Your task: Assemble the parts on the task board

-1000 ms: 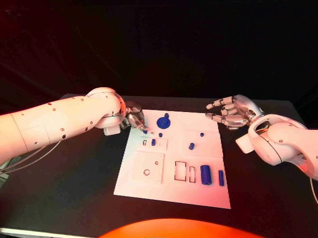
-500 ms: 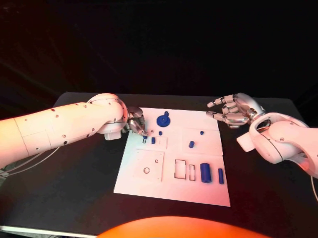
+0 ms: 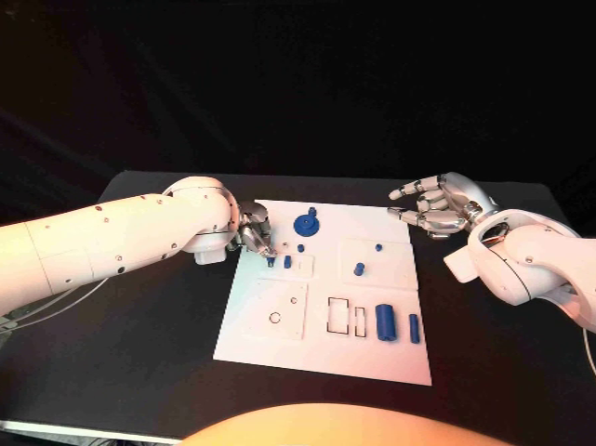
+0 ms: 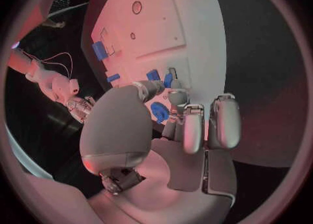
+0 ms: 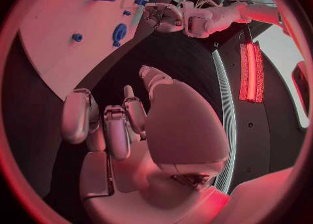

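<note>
The white task board [image 3: 327,348] lies mid-table, also seen from the left wrist [image 4: 176,20]. My left hand [image 3: 255,232] hovers over the board's far left corner. Its thumb and a finger pinch a small blue part [image 3: 271,261], whose lower end is at the board; the same part [image 4: 154,74] sits between the fingertips in the left wrist view. A round blue part [image 3: 306,226] lies just beyond, with small blue pegs [image 3: 287,264] beside it. My right hand [image 3: 436,209] hangs off the board's far right corner, fingers apart and holding nothing.
A thick blue cylinder [image 3: 385,323] and a thin blue bar [image 3: 415,329] lie at the board's near right, next to rectangular slots [image 3: 339,317]. Two more small blue parts [image 3: 360,271] sit mid-right. Black table [image 3: 137,353] surrounds the board.
My left hand has moved slightly nearer, keeping the small blue part at the board's left side. The right hand has barely moved.
</note>
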### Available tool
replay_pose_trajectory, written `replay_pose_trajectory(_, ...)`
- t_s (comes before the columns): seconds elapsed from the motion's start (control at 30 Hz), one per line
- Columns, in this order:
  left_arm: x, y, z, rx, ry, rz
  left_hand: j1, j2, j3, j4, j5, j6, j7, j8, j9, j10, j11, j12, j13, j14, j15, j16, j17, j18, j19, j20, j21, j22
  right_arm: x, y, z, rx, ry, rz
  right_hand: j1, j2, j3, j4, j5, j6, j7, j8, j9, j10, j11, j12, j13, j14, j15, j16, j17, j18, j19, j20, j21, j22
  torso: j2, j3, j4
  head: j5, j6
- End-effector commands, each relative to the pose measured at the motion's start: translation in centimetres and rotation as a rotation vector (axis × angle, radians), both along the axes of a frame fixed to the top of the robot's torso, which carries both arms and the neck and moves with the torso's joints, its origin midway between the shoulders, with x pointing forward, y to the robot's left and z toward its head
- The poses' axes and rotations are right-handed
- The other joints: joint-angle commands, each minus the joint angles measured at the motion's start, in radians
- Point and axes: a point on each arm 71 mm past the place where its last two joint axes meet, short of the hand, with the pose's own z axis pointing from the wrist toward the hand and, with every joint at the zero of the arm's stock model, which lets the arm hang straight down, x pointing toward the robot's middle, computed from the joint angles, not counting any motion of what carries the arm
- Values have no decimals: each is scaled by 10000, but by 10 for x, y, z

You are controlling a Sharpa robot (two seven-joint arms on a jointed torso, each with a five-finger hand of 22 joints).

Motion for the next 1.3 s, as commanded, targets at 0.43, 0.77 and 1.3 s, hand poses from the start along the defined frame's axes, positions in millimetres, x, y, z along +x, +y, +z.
replay_pose_trajectory(0.43,-4,0,-6,345,274,-290,85,-1,1828,-1745,71,90,-17,47,207,68,-10,64,17,940,-62,51,2392,-162,74,-39,47,117,0,1,0,6,-75,124,-47,-40,47,-1,56,38,-39,32,-1,-54,9,-49,101,874,-9,-38,1923,131,-79,-4,-45,252,-5,-1,-4,42,-66)
replay_pose_trajectory(0.77,-5,-1,-7,400,385,-360,76,-16,1842,-1761,94,103,-22,45,211,85,-15,72,33,942,-66,54,2397,-163,78,-43,49,122,0,1,0,6,-73,131,-47,-40,47,-1,56,38,-39,32,-1,-54,9,-49,101,874,-9,-38,1923,131,-79,-4,-45,252,-5,10,-1,56,-62)
replay_pose_trajectory(1.3,-5,-3,-9,380,467,-393,65,-30,1855,-1775,114,116,-26,44,214,104,-19,84,55,943,-70,55,2400,-163,80,-47,50,124,-1,0,0,2,-64,127,-47,-40,47,-1,56,38,-39,32,-1,-54,9,-49,101,874,-9,-38,1923,131,-79,-4,-45,252,3,11,-12,57,-77)
